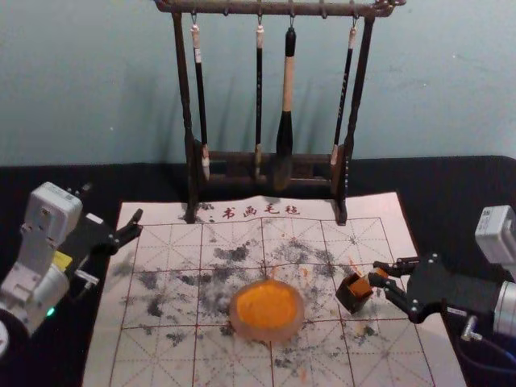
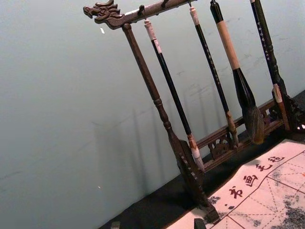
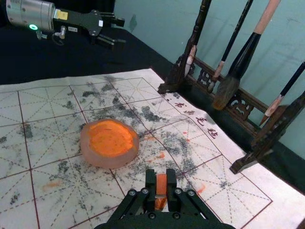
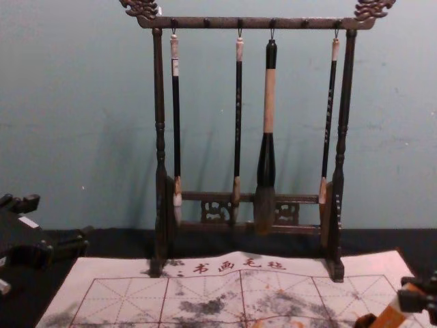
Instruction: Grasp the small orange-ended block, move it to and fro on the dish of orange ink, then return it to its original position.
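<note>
In the head view my right gripper (image 1: pixel 378 276) is shut on the small block (image 1: pixel 357 285), right of the dish (image 1: pixel 242 328) of orange ink (image 1: pixel 267 301). The block's dark end points toward the dish, apart from it. In the right wrist view the gripper (image 3: pixel 161 185) pinches the block's orange side (image 3: pixel 161 182); the dish (image 3: pixel 89 153) stands beyond. The chest view has the block (image 4: pixel 390 317) tilted in the right gripper (image 4: pixel 414 298), its dark end low. I cannot tell whether it touches the mat. My left gripper (image 1: pixel 113 208) is parked open at the left.
A patterned mat (image 1: pixel 165 355) with ink smudges lies under the dish. Behind it stands a dark wooden rack (image 1: pixel 187 97) with several hanging brushes, including a thick one (image 1: pixel 285 137). Its feet rest at the mat's back edge, near the wall.
</note>
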Motion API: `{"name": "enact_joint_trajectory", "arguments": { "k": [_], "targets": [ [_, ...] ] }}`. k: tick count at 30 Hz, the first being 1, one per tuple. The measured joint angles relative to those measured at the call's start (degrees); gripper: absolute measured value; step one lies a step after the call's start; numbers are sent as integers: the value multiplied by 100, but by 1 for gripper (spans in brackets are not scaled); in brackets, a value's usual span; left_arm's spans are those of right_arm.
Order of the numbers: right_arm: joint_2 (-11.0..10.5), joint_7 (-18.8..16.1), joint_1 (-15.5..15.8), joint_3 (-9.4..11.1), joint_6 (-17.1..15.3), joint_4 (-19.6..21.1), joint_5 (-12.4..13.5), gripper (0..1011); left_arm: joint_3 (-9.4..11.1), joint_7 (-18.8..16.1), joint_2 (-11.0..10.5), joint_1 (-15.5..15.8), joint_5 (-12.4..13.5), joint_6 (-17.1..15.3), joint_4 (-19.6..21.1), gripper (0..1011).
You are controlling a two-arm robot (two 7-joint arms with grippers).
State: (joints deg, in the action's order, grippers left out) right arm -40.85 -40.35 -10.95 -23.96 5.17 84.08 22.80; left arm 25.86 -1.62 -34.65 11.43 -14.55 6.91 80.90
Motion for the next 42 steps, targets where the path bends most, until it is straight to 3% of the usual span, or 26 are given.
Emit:
{"name": "enact_joint_trajectory", "arguments": {
  "k": [12, 24, 42],
  "targets": [
    [-112, 180, 26, 77, -28, 215, -215, 107, 0, 0, 0, 0, 0, 0, 0, 1001],
    [-32, 232, -141, 170, 16, 275, -295, 107, 0, 0, 0, 0, 0, 0, 0, 1001],
    [408, -94, -772, -357, -93, -34, -434, 107, 0, 0, 0, 0, 0, 0, 0, 1001]
  ]
}}
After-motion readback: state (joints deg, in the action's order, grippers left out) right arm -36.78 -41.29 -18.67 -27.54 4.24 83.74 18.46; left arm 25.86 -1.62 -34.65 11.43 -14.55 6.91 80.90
